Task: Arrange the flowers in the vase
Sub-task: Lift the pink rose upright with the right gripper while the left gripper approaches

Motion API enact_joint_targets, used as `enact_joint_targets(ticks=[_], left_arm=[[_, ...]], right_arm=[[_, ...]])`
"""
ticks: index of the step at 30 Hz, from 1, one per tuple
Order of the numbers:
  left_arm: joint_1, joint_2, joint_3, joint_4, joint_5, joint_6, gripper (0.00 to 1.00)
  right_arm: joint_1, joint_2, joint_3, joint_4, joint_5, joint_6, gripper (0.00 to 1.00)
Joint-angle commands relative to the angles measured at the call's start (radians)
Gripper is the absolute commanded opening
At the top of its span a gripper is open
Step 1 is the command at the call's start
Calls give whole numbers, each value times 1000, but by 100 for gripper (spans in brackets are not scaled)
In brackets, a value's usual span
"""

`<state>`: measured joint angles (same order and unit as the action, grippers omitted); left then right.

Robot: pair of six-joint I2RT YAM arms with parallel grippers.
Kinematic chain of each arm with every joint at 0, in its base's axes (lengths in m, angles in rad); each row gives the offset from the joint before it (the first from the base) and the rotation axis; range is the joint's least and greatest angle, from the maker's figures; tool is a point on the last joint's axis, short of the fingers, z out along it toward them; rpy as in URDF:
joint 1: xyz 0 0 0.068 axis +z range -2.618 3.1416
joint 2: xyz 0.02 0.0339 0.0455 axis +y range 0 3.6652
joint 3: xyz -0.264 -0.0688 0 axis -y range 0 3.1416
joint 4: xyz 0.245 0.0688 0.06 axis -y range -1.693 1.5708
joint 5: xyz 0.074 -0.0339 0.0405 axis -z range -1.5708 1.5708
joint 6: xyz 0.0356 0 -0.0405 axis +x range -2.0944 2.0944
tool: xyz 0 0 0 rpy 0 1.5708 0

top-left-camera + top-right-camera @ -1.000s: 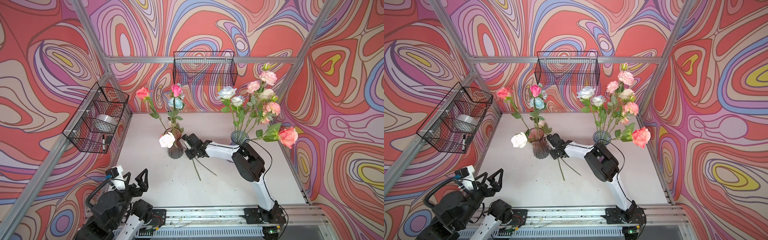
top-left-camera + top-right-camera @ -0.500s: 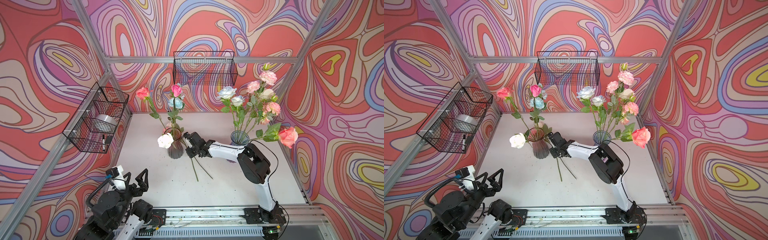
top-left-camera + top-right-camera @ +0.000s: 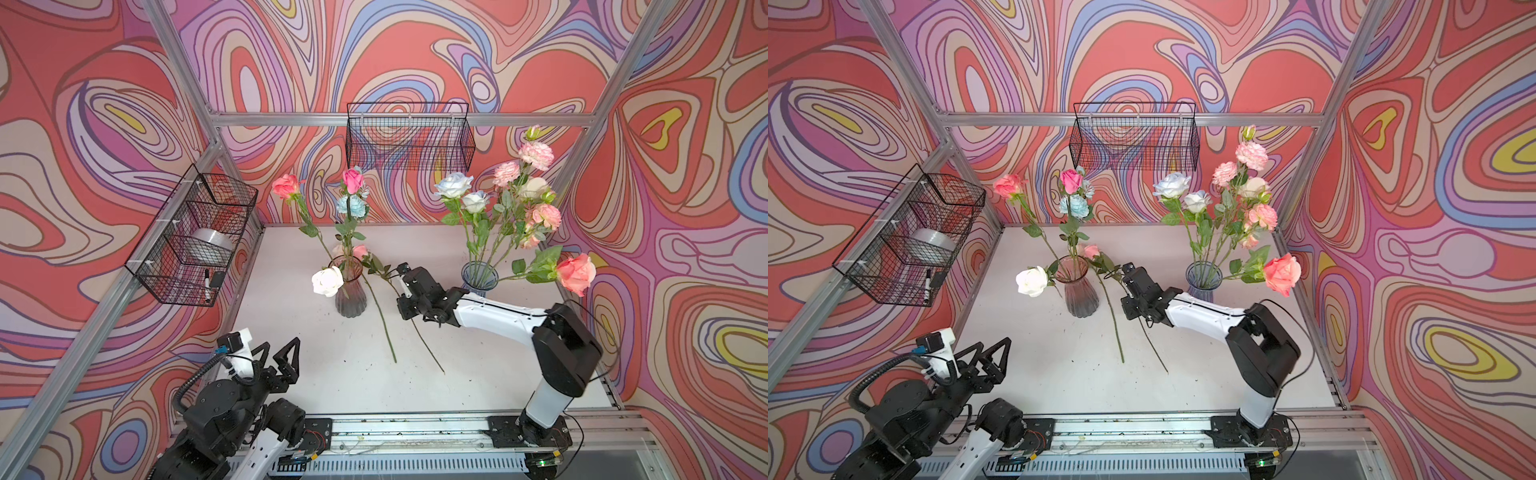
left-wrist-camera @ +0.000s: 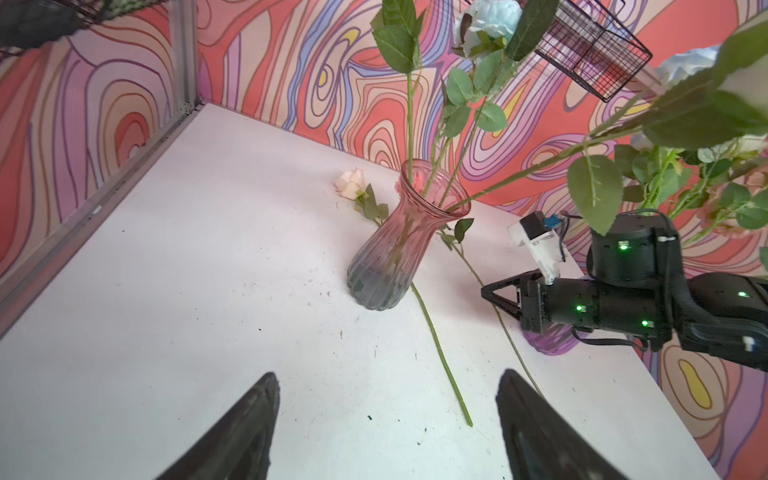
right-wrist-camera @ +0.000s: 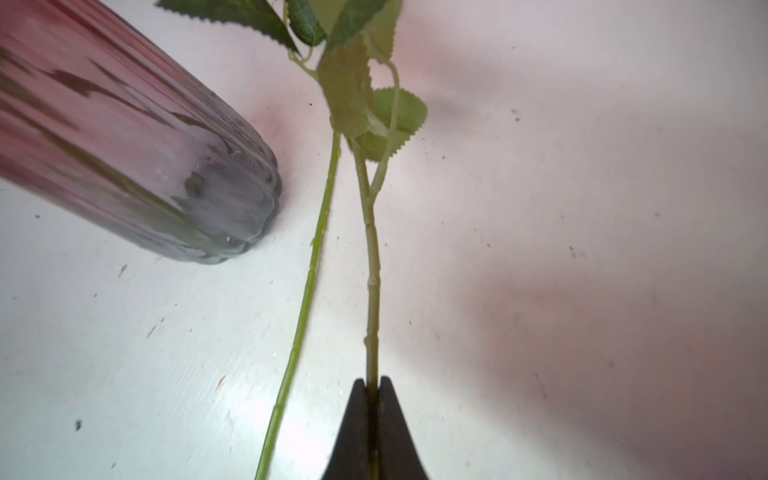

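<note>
A ribbed pink-to-grey glass vase [image 3: 350,291] [image 3: 1081,295] [image 4: 395,245] [image 5: 124,145] stands mid-table with several flowers in it, among them a white rose [image 3: 328,281] drooping over its rim. Two more flowers are to its right, their heads behind it. My right gripper [image 3: 402,309] [image 3: 1128,309] [image 5: 372,380] is low beside the vase, shut on one leafy stem [image 5: 372,270]. The other stem [image 5: 307,291] lies loose next to it. My left gripper [image 3: 280,345] [image 3: 992,344] [image 4: 388,376] hovers open over the table's front left, holding nothing.
A second, bluish vase [image 3: 480,278] [image 3: 1203,282] with a bunch of flowers stands at the back right, behind my right arm. Wire baskets hang on the left wall [image 3: 195,232] and the back wall [image 3: 409,137]. Metal frame posts edge the table.
My right gripper has risen and moved to the right, away from the pink vase, lifting the held stem along. The left arm has stayed in place.
</note>
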<state>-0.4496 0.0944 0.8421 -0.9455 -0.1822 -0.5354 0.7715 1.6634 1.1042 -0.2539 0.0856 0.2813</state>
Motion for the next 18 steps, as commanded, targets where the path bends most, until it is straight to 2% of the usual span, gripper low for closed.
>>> enact_joint_targets(ticks=[1, 5, 10, 13, 18], left_arm=[[4, 62, 17, 68, 104, 1, 78], [5, 80, 3, 203, 240, 11, 79], [5, 156, 15, 327, 424, 18, 79], [5, 213, 33, 382, 534, 20, 78], [3, 246, 44, 474, 621, 3, 74]], right_arm=[[0, -194, -114, 92, 19, 95, 0], [1, -423, -239, 215, -31, 110, 0], [8, -597, -304, 384, -124, 147, 0], [46, -626, -300, 467, -193, 142, 0], [173, -626, -269, 507, -186, 65, 0]])
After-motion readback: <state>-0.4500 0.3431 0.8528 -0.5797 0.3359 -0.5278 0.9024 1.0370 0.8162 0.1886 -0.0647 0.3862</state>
